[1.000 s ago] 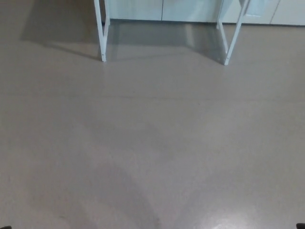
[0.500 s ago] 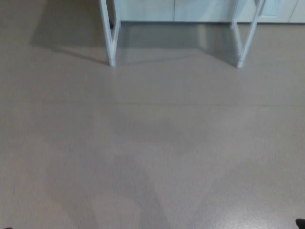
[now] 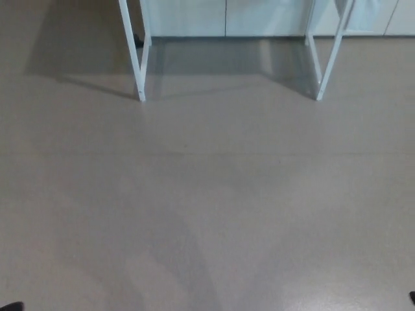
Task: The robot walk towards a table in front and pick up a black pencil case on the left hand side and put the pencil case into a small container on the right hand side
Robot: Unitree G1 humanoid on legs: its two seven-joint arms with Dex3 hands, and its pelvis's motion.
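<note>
A bare grey floor [image 3: 207,214] fills the head view as the robot walks toward the table; its white legs [image 3: 137,65] sit slightly lower in frame than a second ago, suggesting a closer approach. Only the tips of both hands show. The tabletop, pencil case and container lie beyond the legs, unseen.

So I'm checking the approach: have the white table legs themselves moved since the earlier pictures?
No. The table legs shift together with the cabinet fronts behind them, so the camera moved, not the table.
</note>
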